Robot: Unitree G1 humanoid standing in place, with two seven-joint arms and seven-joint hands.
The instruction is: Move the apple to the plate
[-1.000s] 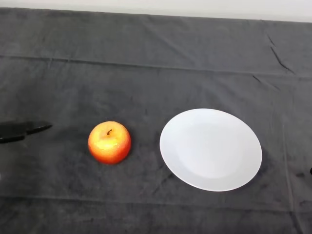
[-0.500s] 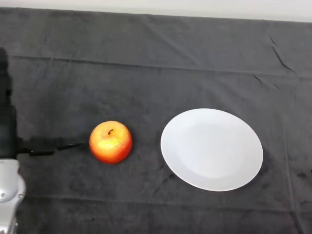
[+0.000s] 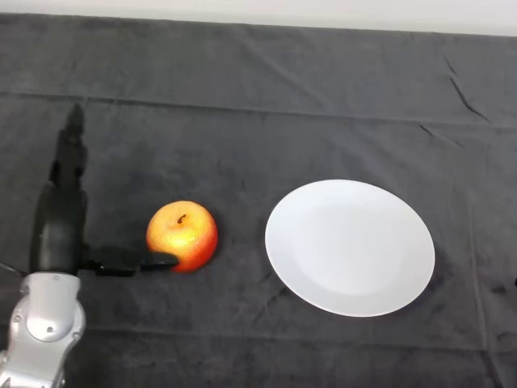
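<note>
A red and yellow apple (image 3: pixel 182 234) sits stem up on the dark cloth, left of centre. A white round plate (image 3: pixel 350 246) lies to its right, with nothing on it and a small gap between them. My left hand (image 3: pixel 59 230) has come in at the lower left, just left of the apple. Its fingers (image 3: pixel 71 149) point straight away up the table, and its thumb (image 3: pixel 133 260) reaches right, with its tip touching the apple's lower left side. The hand is open and holds nothing.
The dark cloth (image 3: pixel 258 97) covers the whole table and shows a few creases. A pale wall strip (image 3: pixel 323 12) runs along the far edge. The silver-grey wrist (image 3: pixel 44 323) fills the lower left corner.
My hand has moved right and down into view. Its thumb tip now reaches the apple's side. The apple and plate have stayed in place.
</note>
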